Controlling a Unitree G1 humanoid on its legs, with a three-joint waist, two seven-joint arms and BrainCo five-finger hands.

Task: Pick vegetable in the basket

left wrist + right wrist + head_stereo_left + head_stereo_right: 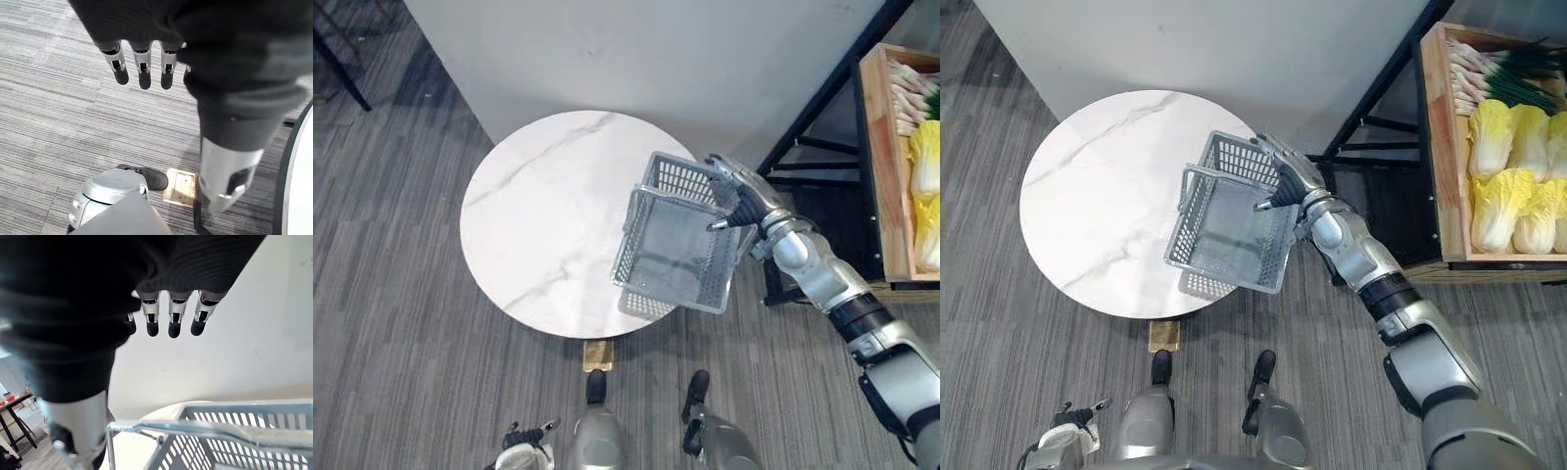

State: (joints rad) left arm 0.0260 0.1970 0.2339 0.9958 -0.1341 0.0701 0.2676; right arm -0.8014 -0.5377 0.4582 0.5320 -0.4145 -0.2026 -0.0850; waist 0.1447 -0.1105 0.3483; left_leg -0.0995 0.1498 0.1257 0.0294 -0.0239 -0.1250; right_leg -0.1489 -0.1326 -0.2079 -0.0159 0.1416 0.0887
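A grey plastic basket (677, 257) hangs empty and tilted from my right hand over the right edge of the round white marble table (533, 220). My right hand (740, 192) is at the basket's far right corner, open, fingers straight over the rim (230, 423) and thumb pointing into the basket. Pale yellow cabbages (1518, 176) and long green onions (1494, 78) lie in a wooden crate (1435, 147) to the right, beyond my right arm. My left hand (1067, 426) hangs low by my side, its fingers (143, 68) straight over the carpet.
The crate rests on a black metal rack (803, 147) close to the table's right side. A grey wall panel (636, 49) stands behind the table. A brass floor plate (597, 354) lies in the grey carpet at the table's near edge.
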